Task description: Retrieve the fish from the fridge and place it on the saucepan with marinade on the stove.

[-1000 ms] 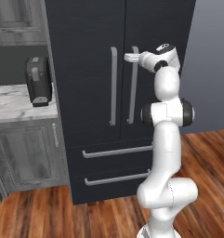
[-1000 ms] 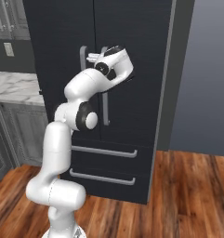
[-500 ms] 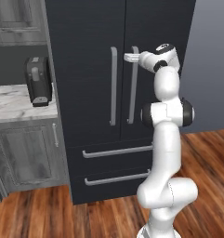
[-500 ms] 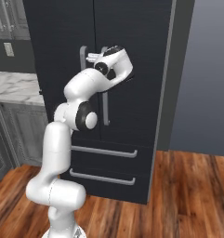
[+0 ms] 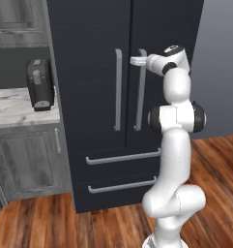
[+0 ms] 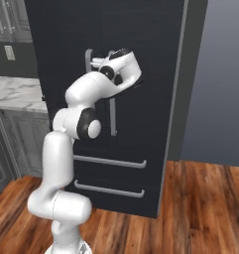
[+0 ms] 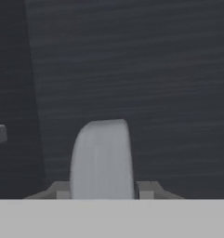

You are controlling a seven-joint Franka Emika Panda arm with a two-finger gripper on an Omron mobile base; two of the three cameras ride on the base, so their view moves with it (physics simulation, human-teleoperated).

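I have the arm raised in front of the fridge (image 5: pixel 123 97), whose right door has just begun to open and whose left door is closed, as are the two drawers beneath them. The gripper (image 5: pixel 137 60) sits at the top end of the right door handle (image 5: pixel 140 92), just right of the seam between the doors. In the hand view that grey handle (image 7: pixel 102 160) stands right between the fingers (image 7: pixel 148 189), and both fingertips sit against its sides, so I read the fingers as narrowed onto the bar and gripping it. The left door handle (image 5: pixel 118 89) hangs just left of the seam, untouched. From the right base camera I see the gripper (image 6: pixel 97 62) at the same handle top. Left of the fridge, a dark coffee machine (image 5: pixel 39 85) stands on the marble counter (image 5: pixel 14 109).
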